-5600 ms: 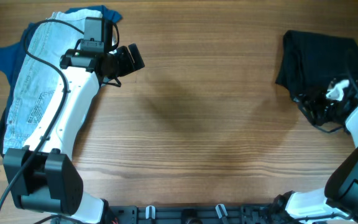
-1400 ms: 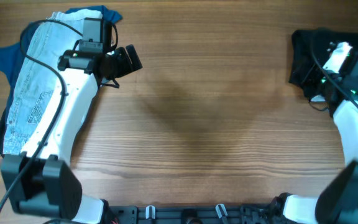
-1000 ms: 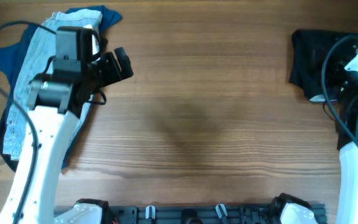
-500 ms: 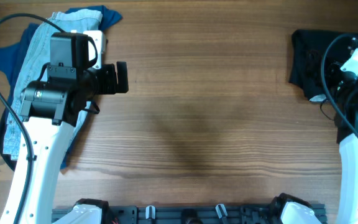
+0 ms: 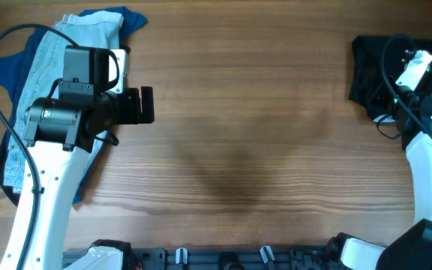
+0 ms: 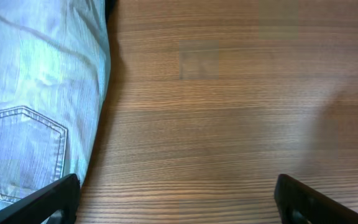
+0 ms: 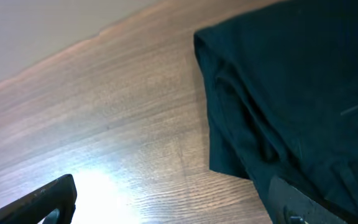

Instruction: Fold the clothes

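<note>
Tabletop [image 5: 246,112] stretches wide between denim shorts [image 6: 30,74] left and black shorts [image 5: 370,67] right; both jaws released.

The left end effector [image 5: 147,105] and right end effector [image 7: 169,202] hover, spread wide.

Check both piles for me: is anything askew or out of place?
Nothing is damaged. The denim shorts lie folded in half across the blue top on the left arm's side. The black garment on the right arm's side looks folded.
</note>
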You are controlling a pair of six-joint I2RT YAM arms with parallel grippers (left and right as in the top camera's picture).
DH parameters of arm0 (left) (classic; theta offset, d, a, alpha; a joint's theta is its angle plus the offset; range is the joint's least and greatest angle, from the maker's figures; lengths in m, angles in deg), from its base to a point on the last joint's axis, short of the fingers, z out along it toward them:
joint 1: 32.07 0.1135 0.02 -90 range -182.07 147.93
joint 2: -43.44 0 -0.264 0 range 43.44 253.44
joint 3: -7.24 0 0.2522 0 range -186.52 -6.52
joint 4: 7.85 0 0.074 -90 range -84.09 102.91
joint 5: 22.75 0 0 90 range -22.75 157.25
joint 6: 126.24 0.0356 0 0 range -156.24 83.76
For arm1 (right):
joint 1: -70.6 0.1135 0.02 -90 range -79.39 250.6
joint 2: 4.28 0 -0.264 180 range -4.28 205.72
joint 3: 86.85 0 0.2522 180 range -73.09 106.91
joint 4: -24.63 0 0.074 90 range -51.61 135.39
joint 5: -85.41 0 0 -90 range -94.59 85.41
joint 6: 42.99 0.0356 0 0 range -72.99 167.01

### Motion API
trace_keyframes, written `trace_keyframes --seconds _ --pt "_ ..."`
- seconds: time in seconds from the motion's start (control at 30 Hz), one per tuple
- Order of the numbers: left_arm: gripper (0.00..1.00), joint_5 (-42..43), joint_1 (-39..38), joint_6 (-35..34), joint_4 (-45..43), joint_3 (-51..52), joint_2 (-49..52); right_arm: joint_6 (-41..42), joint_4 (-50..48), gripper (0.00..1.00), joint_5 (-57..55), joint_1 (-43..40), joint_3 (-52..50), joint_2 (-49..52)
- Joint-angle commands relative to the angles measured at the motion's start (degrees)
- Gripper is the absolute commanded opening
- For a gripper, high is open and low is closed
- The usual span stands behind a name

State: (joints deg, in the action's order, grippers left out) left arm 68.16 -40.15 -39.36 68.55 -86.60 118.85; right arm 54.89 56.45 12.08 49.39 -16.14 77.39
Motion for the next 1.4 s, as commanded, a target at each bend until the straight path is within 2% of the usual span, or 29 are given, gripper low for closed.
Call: trace_keyframes --seconds 0.0,0.1,0.17,0.27,0.37,0.43,0.57,0.73,1.0,1.37 --pt "1.00 0.2 0.3 -0.3 0.0 0.2 -0.6 -0.2 0.0 1.00 -0.3 -0.2 0.9 1.6" --pt "1.00 1.0 0.3 -0.3 -2.5 0.2 -0.7 -0.2 0.0 1.00 -0.3 -0.2 0.9 2.5" --pt "1.00 0.5 0.4 -0.2 -7.8 0.2 -1.1 -0.2 0.0 1.00 -0.3 -0.2 0.9 2.6" --pt "1.00 0.8 0.4 1.5 -18.3 1.4 -3.5 -0.2 0.0 1.00 -0.3 -0.2 0.9 2.6" --pt "1.00 0.8 0.4 1.5 -30.9 7.0 -9.2 -0.2 0.0 0.99 -0.3 -0.2 0.9 2.6" --pt "1.00 0.8 0.5 1.4 -35.3 10.5 -12.2 -0.2 0.0 1.00 -0.3 -0.2 0.9 2.6" --pt "1.00 1.0 0.7 1.4 -47.6 23.7 -22.2 -0.2 0.0 1.00 -0.3 -0.2 0.9 2.6" --pt "1.00 7.1 4.2 1.4 -57.4 43.6 -38.9 -0.2 0.0 1.00 -0.3 -0.2 0.9 2.6" --pt "1.00 6.5 5.9 1.4 -59.9 60.7 -58.3 -0.2 0.0 1.00 -0.3 -0.2 0.9 2.6" --pt "1.00 6.6 5.9 1.2 -59.8 71.0 -69.2 -0.2 0.0 1.00 -0.3 -0.2 0.9 2.6"
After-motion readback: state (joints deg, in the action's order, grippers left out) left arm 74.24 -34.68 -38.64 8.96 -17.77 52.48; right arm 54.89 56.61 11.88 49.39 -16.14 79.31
